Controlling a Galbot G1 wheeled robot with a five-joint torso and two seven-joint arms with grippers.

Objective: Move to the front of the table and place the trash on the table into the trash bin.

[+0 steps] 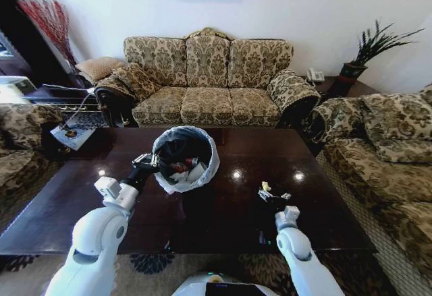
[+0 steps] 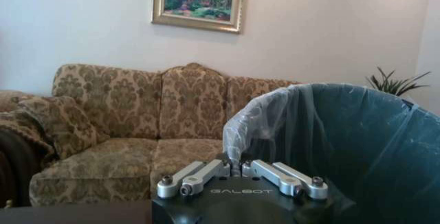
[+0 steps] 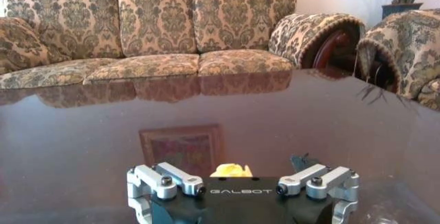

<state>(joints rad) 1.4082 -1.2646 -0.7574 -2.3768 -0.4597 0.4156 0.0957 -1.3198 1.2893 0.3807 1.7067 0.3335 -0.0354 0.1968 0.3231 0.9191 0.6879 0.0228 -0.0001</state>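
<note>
The trash bin (image 1: pixel 202 149), black with a whitish bag liner, stands on the dark glossy table (image 1: pixel 324 174) left of centre. Inside it lie white papers and a red-marked piece of trash (image 1: pixel 183 169). My left gripper (image 1: pixel 146 162) is at the bin's near-left rim, shut on the rim and bag (image 2: pixel 237 131); its fingers (image 2: pixel 206 172) meet there. My right gripper (image 1: pixel 272 195) hovers low over the table's right front, open (image 3: pixel 240 178). A small yellow wrapper (image 3: pixel 232 170) lies between its fingers.
A patterned sofa (image 1: pixel 206 80) stands behind the table, another sofa (image 1: pixel 391 148) close on the right, and a third seat (image 1: pixel 13 141) on the left. A small side table (image 1: pixel 71 134) sits at the far left corner. A potted plant (image 1: pixel 358 63) is at the back right.
</note>
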